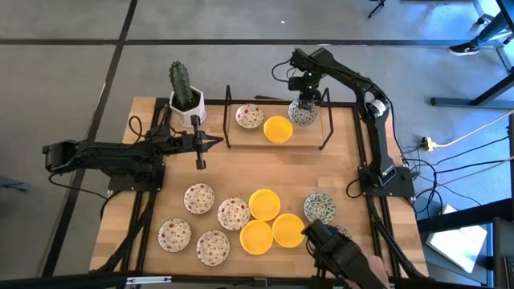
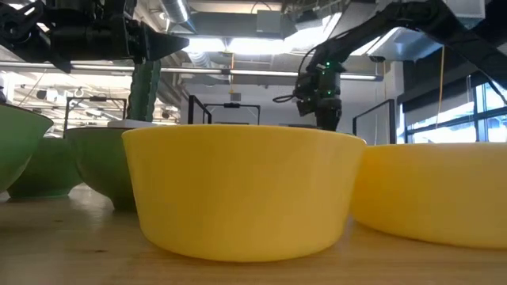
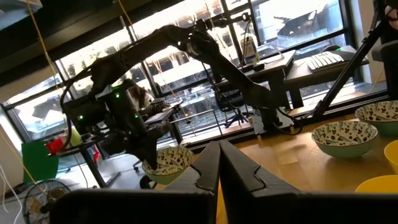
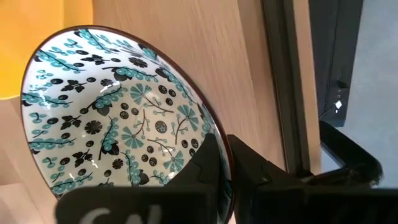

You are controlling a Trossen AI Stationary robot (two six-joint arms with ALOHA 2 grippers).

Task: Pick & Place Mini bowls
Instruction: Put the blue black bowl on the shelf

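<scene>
My right gripper (image 1: 303,98) points down at the table's far side, shut on a mini bowl with a green-blue pattern (image 4: 118,112), inside the black wire rack (image 1: 325,120). A red-speckled bowl (image 1: 249,116) and a yellow bowl (image 1: 278,128) sit on the wooden shelf in that rack. Several more mini bowls rest near the front edge: red-speckled (image 1: 199,197), yellow (image 1: 264,204), green-blue (image 1: 319,207). My left gripper (image 1: 218,142) hovers shut and level over the table's left part, holding nothing. My right gripper holds the patterned bowl by its rim (image 4: 211,127), one finger (image 4: 208,165) inside the bowl and the other (image 4: 255,168) outside. The fingers come from above, pointing down. The bowl (image 3: 168,163) hangs tilted below them; whether its foot touches the shelf I cannot tell.
A cactus in a white square pot (image 1: 186,100) stands at the far left beside the rack. A dark shape (image 1: 341,255) at the near right edge covers part of another patterned bowl. Bare wood lies between the rack and the front bowls.
</scene>
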